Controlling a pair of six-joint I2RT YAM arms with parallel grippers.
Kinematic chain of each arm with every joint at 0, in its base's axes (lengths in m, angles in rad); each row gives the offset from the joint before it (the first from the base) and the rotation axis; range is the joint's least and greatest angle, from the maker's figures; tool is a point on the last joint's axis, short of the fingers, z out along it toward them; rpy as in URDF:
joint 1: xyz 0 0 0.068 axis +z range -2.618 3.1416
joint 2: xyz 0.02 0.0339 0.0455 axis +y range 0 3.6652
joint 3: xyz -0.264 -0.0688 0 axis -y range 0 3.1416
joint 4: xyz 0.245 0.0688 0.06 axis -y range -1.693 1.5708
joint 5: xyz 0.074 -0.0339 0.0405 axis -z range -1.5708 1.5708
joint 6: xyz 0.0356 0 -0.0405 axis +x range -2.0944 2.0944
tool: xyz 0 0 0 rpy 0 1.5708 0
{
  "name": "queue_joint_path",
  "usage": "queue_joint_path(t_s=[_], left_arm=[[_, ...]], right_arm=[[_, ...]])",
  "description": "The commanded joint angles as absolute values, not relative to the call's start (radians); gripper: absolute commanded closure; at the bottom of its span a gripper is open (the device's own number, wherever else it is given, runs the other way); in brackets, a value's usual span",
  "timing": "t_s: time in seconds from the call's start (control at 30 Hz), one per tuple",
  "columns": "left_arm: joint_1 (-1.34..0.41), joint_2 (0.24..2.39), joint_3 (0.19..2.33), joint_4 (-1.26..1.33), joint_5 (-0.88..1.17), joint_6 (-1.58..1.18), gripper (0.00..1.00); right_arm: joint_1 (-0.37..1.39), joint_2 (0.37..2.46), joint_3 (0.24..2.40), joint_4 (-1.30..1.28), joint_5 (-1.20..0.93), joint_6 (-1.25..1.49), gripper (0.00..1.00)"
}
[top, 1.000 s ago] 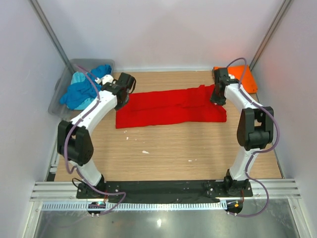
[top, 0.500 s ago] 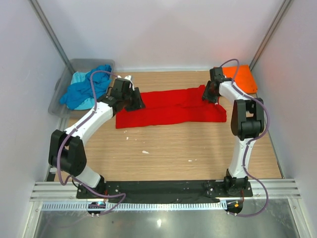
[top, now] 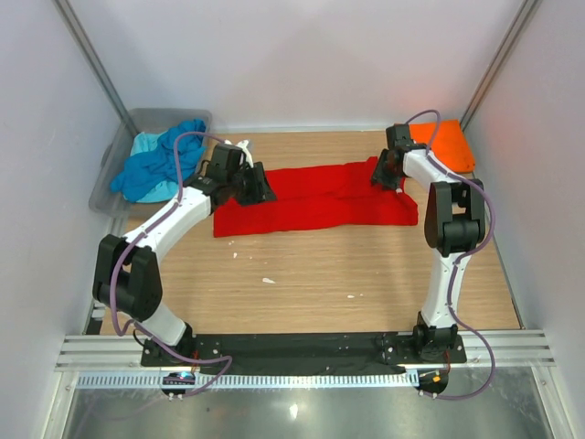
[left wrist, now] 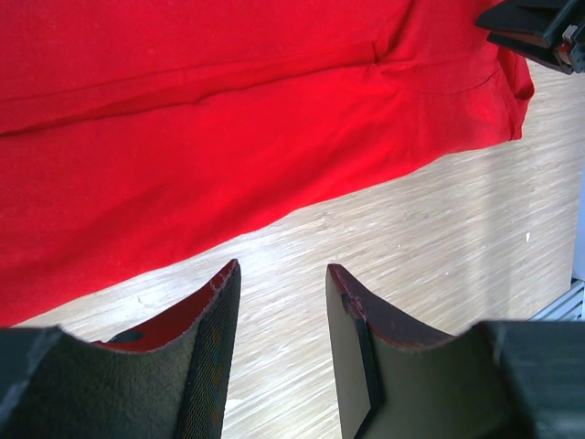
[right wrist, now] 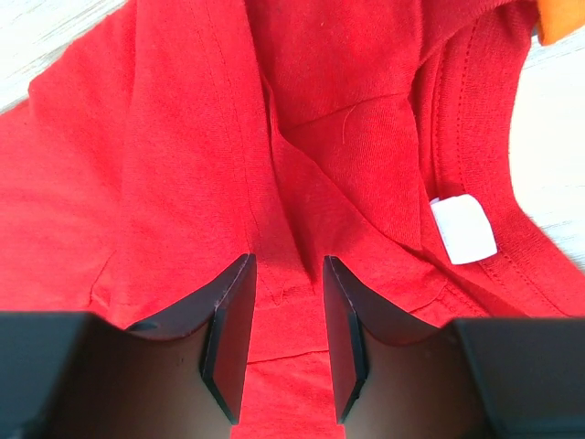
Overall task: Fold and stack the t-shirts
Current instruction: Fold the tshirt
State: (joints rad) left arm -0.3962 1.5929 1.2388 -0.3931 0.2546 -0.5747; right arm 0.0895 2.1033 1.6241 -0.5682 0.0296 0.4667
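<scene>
The red t-shirt [top: 315,197] lies folded into a long strip across the middle of the table. My left gripper [top: 260,187] is open and empty above its left end. In the left wrist view the gripper [left wrist: 281,274] has bare wood between its tips, beside the shirt's long edge [left wrist: 228,137]. My right gripper [top: 384,172] is open over the shirt's collar end. In the right wrist view the gripper [right wrist: 288,265] frames red cloth [right wrist: 183,183] near the white label [right wrist: 464,229]. A folded orange t-shirt [top: 448,144] lies at the back right. Blue and turquoise t-shirts [top: 155,166] sit crumpled in the tub.
The grey plastic tub [top: 108,178] stands at the back left against the wall. A few small white specks [top: 268,280] lie on the wood in front of the red shirt. White walls close in both sides and the back.
My left gripper has swung right, from beside the tub to over the red shirt's left end. My right gripper has shifted a little left and back over the collar end.
</scene>
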Motion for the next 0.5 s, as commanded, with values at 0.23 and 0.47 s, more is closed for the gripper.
queue_joint_path(t_s=[0.23, 0.47], left_arm=[[-0.39, 1.578, 1.252, -0.367, 0.265, -0.565, 0.55], [-0.388, 1.574, 1.252, -0.37, 0.259, -0.564, 0.56]], right_arm=[[0.087, 2.097, 1.632, -0.566, 0.017, 0.488, 0.59], [0.089, 2.079, 1.605, -0.581, 0.034, 0.505, 0.64]])
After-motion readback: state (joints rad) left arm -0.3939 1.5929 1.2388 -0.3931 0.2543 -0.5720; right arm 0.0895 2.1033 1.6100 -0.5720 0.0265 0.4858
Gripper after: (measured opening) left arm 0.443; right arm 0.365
